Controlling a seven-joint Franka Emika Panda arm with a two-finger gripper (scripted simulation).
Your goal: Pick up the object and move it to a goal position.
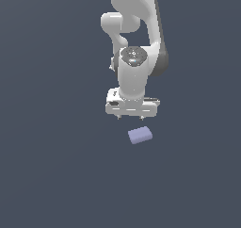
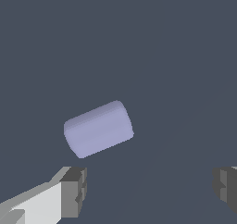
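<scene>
Slate-grey, flat, featureless table (image 1: 47, 175) fills both views and carries everything in the scene. Over it rises the white, glossy, jointed robot arm (image 1: 136, 34), bent down from the far side so that its wrist points straight at the surface, a posture that suits a top-down grasp. At its end hangs the white claw (image 1: 131, 115) with dark grey finger pads (image 2: 74, 190); the fingers are spread wide with nothing between them, which I judge is in readiness to straddle the target. The claw hovers above the table, not touching anything.

Just nearer than the claw, and slightly toward the exterior view's right, lies the small, flat, pale lavender-blue rectangular block (image 1: 140, 135) with rounded edges, resting flat on the table and turned at a slant to the claw's opening. In the wrist view the block (image 2: 98, 129) sits ahead of the two pads rather than between them, so the claw seems to need a short shift and perhaps a turn before descending. Its surface is matte and plain, unmarked, and it looks narrower than the open fingers. No goal marker is visible.
</scene>
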